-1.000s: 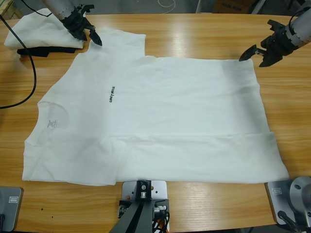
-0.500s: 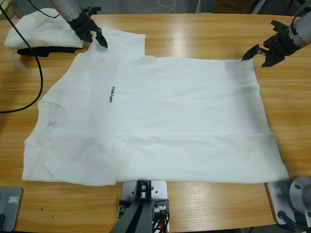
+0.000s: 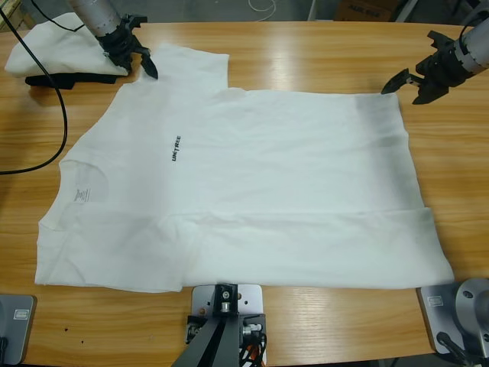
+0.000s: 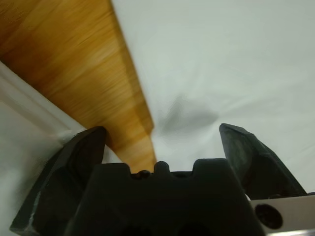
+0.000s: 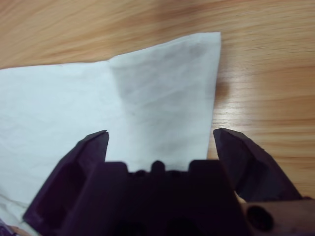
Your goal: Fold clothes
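Both grippers, left gripper (image 3: 141,63) and right gripper (image 3: 409,82), are hovering wide open and empty over T-shirt (image 3: 244,183) corners; next: descend, pinch the hem between the jaws.

White T-shirt (image 3: 252,183) flat on table (image 3: 306,53)

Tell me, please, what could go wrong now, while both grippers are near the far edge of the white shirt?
1. The left gripper hangs open over the sleeve edge of the T-shirt, close to the folded pile; it might snag the pile instead.
2. The right gripper is open at the hem corner; closing there may catch only a thin tip that slips out.
3. An uneven lift could wrinkle the shirt.
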